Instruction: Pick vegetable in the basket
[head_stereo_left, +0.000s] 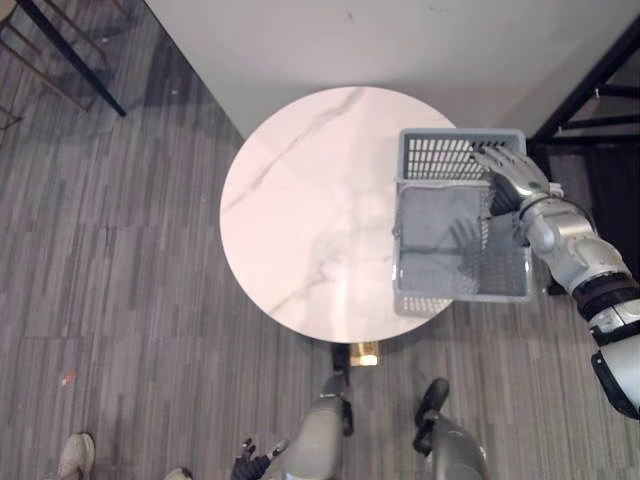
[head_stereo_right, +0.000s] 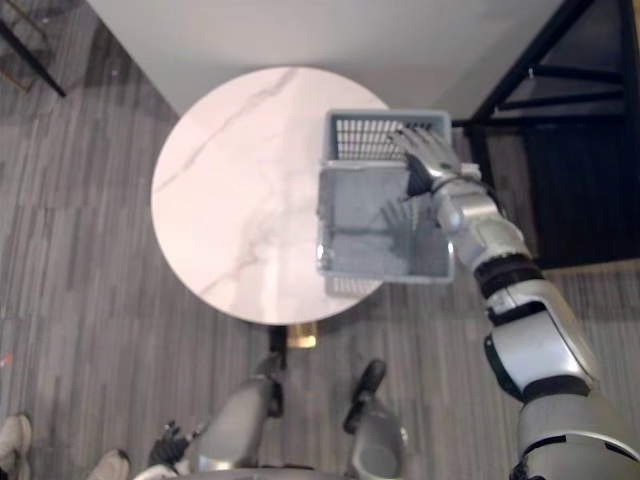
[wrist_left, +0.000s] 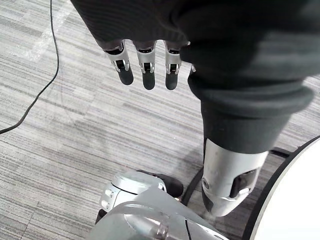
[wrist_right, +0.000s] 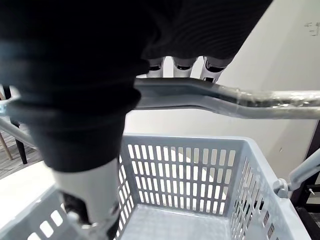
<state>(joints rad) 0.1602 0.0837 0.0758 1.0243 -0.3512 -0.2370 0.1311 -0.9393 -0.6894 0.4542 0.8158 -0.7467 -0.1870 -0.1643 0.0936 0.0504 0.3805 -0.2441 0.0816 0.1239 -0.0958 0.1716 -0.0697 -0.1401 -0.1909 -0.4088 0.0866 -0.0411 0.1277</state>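
Right hand (head_stereo_left: 512, 172) at basket (head_stereo_left: 440, 158) handle (wrist_right: 225, 97)

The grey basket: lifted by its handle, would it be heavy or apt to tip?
The basket is probably light: slotted plastic walls, nothing inside. On its pivoted handle by the right hand it may tilt. It seems to overhang the table edge, so pushes risk tipping.

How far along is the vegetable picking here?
Nothing looks done: the basket on the table is empty. In hand: the right hand, fingers straight, is at the basket's handle; the left hand hangs open above the floor. All the picking is left.
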